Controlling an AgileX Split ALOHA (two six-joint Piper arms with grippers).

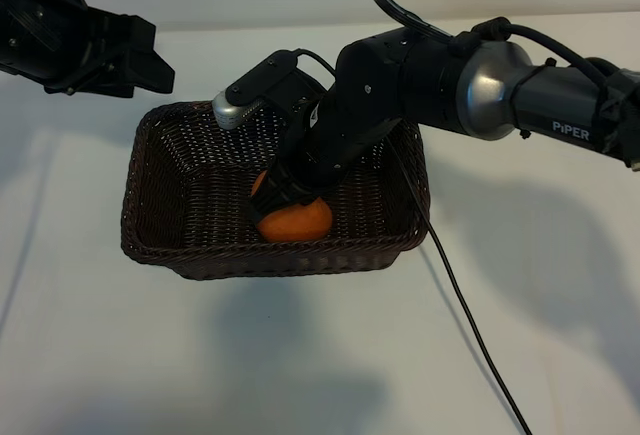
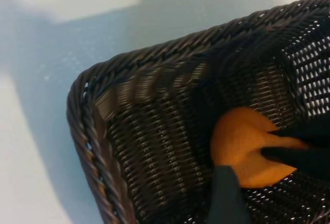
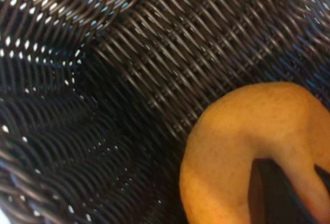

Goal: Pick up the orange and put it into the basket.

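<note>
Holding the small, bright orange, lumpy fruit [image 1: 296, 219] inside the large rectangular dark brown woven wicker basket [image 1: 160, 245], the right gripper [image 1: 281, 198] has its jaws clamped on it.

Most of the task looks done: the orange sits low inside the basket, near the wall facing the camera, and by my reading only the release and the arm's withdrawal remain. Whether the fruit already rests on the woven floor cannot be told, since the dark fingers [image 2: 301, 154] and the arm cover its top and far side. The left gripper [image 1: 130, 60] hangs over the white surface's far left corner, jaws spread, holding nothing; its fingertips are hard to make out.
</note>
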